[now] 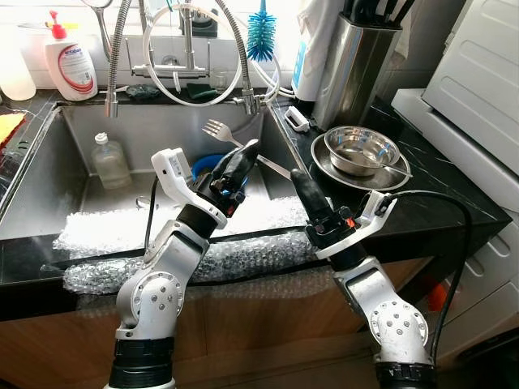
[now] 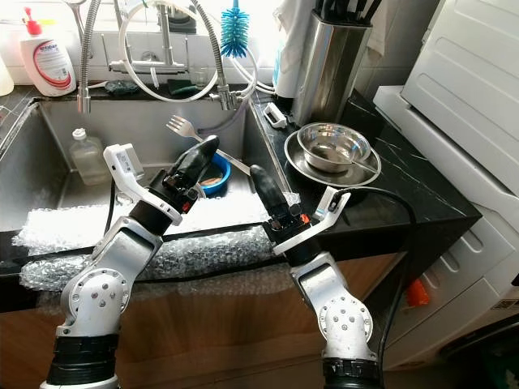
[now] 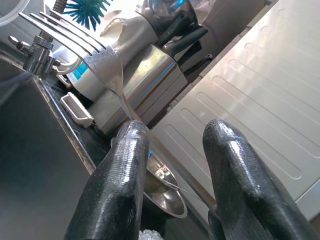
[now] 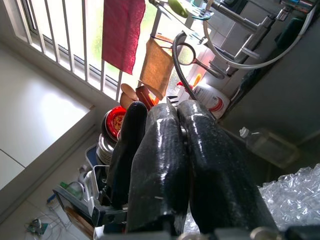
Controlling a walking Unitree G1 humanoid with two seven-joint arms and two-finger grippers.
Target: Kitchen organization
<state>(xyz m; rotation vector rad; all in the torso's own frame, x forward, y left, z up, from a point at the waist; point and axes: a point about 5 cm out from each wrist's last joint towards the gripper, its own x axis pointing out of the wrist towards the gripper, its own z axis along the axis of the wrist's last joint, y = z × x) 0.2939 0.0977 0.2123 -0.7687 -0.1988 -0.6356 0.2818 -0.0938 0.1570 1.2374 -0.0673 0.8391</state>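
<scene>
Left eye view looks down on a stainless steel sink (image 1: 49, 194) set in a black marble tabletop (image 1: 442, 190), its front edge draped with clear bubble wrap (image 1: 243, 255). The left gripper (image 1: 239, 162) is raised over the basin, and a silver metal fork (image 1: 223, 134) sticks out beyond its tip, tines pointing toward the coiled spring tap (image 1: 182, 57). In the left wrist view one finger (image 3: 117, 185) presses against the fork's handle while the other stands clear of it, so the jaws are part open (whether the fork is firmly pinched cannot be told). The right gripper (image 1: 306, 197) hovers above the sink's front right corner, its jaws closed on the end of the fork's handle, as the right wrist view shows.

A round blue bowl (image 1: 208, 164) sits in the basin just behind the left gripper, and a clear plastic bottle (image 1: 110, 161) stands upright near the far left. On the tabletop to the right, a steel bowl (image 1: 362, 151) rests in a steel plate (image 1: 397, 180), just in front of a brushed steel knife block (image 1: 357, 65). A white soap bottle with a red pump (image 1: 71, 65) stands behind the sink.
</scene>
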